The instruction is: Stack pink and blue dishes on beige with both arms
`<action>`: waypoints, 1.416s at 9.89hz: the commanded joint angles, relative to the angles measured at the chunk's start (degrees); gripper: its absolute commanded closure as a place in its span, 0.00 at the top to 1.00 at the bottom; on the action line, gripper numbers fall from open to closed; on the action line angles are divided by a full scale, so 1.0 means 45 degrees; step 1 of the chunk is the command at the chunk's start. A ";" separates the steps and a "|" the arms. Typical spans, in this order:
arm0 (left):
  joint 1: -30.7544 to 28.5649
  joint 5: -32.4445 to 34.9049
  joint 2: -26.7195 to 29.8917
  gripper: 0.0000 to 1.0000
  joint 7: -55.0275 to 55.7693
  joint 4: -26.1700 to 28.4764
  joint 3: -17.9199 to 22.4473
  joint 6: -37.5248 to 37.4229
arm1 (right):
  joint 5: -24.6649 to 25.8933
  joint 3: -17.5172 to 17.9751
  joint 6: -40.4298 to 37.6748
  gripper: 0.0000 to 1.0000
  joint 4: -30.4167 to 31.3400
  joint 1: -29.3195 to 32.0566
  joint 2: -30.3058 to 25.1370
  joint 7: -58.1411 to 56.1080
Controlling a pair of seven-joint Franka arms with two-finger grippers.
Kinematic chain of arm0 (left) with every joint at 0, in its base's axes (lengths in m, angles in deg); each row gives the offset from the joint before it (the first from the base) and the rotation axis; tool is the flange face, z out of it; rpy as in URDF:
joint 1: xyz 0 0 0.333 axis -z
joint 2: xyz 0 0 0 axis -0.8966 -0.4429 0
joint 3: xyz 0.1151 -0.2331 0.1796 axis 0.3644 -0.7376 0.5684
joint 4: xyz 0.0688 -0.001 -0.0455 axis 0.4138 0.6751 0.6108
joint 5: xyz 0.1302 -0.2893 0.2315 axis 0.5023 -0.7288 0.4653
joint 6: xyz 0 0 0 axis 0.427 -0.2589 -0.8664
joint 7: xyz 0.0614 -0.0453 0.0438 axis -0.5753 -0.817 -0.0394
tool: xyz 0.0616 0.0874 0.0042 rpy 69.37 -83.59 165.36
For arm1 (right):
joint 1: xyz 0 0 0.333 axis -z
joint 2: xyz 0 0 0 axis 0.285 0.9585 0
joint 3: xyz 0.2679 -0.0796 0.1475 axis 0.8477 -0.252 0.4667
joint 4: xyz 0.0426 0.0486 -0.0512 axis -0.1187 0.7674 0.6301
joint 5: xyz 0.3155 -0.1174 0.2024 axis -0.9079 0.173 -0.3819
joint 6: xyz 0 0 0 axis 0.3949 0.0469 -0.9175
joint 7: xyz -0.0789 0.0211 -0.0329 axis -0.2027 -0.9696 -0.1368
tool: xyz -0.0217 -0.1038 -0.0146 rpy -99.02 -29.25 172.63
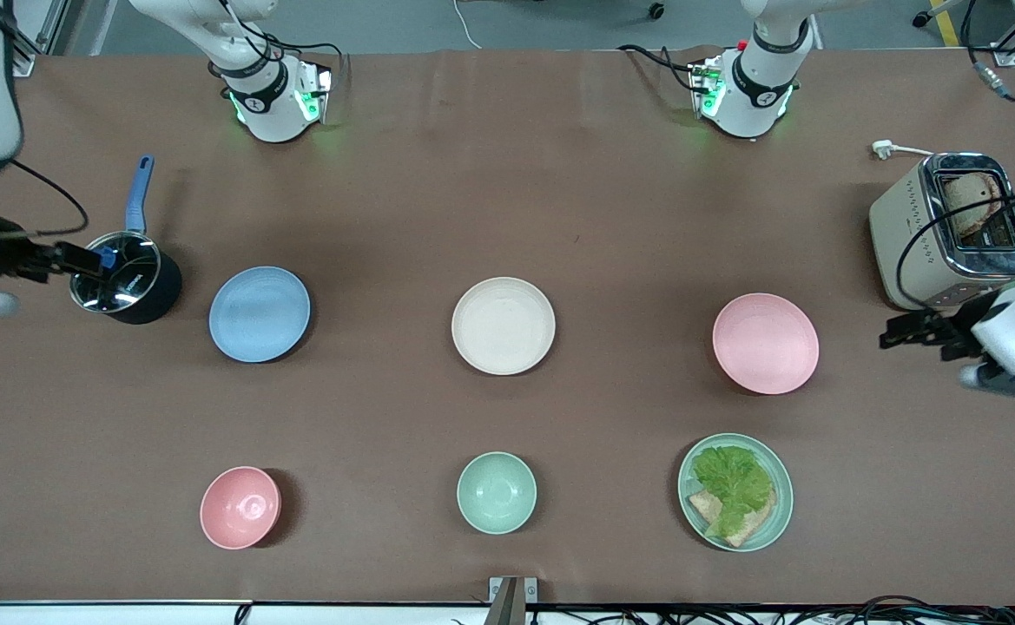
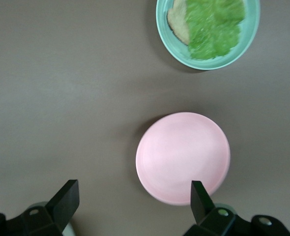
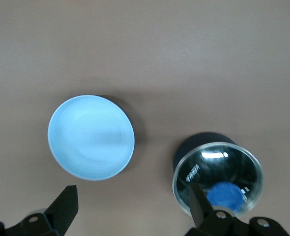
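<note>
Brown matte covering spreads over the whole table (image 1: 438, 174), and the three task plates lie on it in one row, well apart. The beige plate (image 1: 504, 325) sits at the middle, the blue plate (image 1: 260, 313) toward the right arm's end, the pink plate (image 1: 766, 343) toward the left arm's end. Bare cloth shows all around each of them.

Both arms are cut off by the picture's edges. The right gripper (image 1: 90, 260) hangs over the black saucepan (image 1: 125, 279), which stands just beside the blue plate; part of the pan's rim is hidden under it. In the right wrist view its fingers (image 3: 66, 204) stand wide apart and hold nothing, with the blue plate (image 3: 91, 137) and the saucepan (image 3: 217, 177) below.

The left gripper (image 1: 891, 332) hangs over bare table between the pink plate and the toaster (image 1: 950, 230), whose lower corner the arm covers. Its fingers (image 2: 66, 199) are also spread wide and empty, with the pink plate (image 2: 183, 157) below them.

Nearer the front camera lie a pink bowl (image 1: 240, 508), a mint-green bowl (image 1: 497, 492) and a green plate (image 1: 778, 495) of lettuce and bread, clipped by the edge of the left wrist view.
</note>
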 commanded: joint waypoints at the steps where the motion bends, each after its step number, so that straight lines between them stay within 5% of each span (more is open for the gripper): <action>1: -0.0195 -0.0199 -0.0880 1.00 -0.1483 0.1432 -0.0076 0.1522 | -0.0993 0.0064 0.1950 1.00 0.1059 0.0011 0.1046 -0.0811; 3: -0.0369 -0.0199 -0.2032 0.99 -0.2616 0.1512 -0.0115 0.2086 | -0.1559 0.0064 0.4407 1.00 0.2327 -0.0068 0.2041 -0.1941; 4: -0.0390 -0.0199 -0.2405 0.91 -0.2854 0.1667 -0.0115 0.2574 | -0.1814 0.0083 0.5909 1.00 0.3030 -0.0048 0.2472 -0.2565; 7: -0.0390 -0.0199 -0.3130 0.55 -0.3286 0.1747 -0.0290 0.2949 | -0.2419 0.0201 0.6843 1.00 0.3505 -0.0126 0.3139 -0.3253; 10: -0.0390 -0.0199 -0.3365 0.19 -0.3286 0.1708 -0.0291 0.2970 | -0.4251 0.0201 0.6707 0.98 0.3545 -0.0106 0.3550 -0.4871; 12: -0.0390 -0.0180 -0.3366 0.00 -0.3267 0.1669 -0.0310 0.2970 | -0.5172 0.0201 0.6472 0.87 0.3545 -0.0029 0.3745 -0.5983; 14: -0.0371 -0.0179 -0.3308 0.00 -0.3267 0.1610 -0.0329 0.2951 | -0.5896 0.0181 0.6006 0.60 0.3525 -0.0009 0.3824 -0.6302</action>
